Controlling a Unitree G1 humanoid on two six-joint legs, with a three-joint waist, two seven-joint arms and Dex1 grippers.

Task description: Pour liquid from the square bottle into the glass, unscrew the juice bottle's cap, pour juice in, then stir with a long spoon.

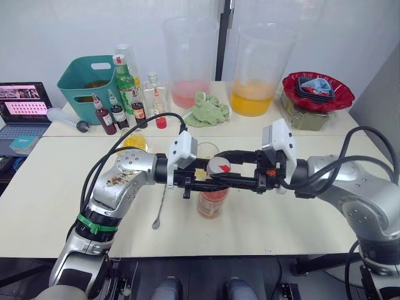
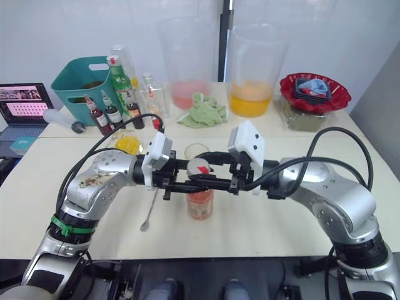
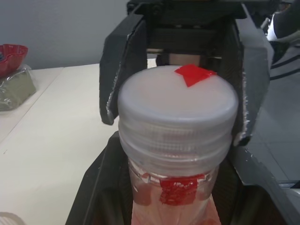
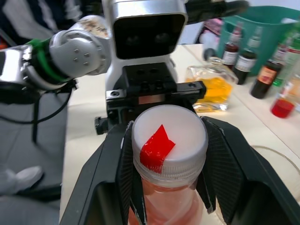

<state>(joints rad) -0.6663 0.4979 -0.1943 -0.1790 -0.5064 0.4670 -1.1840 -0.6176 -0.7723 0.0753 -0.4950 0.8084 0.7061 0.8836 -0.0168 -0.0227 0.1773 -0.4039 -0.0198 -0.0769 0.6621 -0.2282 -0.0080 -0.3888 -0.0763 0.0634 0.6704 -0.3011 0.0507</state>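
Note:
The juice bottle (image 1: 212, 203) stands upright mid-table, pink-orange inside, with its white cap (image 1: 219, 165) marked by red tape. My left gripper (image 1: 203, 181) comes in from the left and is shut on the juice bottle just below the cap. From the right, my right gripper (image 4: 166, 154) is shut on the cap, one finger on each side. The glass (image 1: 206, 150) stands just behind the bottle. The square bottle (image 1: 134, 140) with yellow contents sits behind my left arm. The long spoon (image 1: 160, 206) lies on the table under my left forearm.
Two large clear pitchers (image 1: 190, 62) (image 1: 256, 72) stand at the back, with a green cloth (image 1: 207, 109) between them. A teal tub (image 1: 90, 81), small dark bottles (image 1: 119, 115) and a green bottle (image 1: 125, 81) are back left. A red bowl (image 1: 317, 90) is back right, a laptop (image 1: 22, 109) far left.

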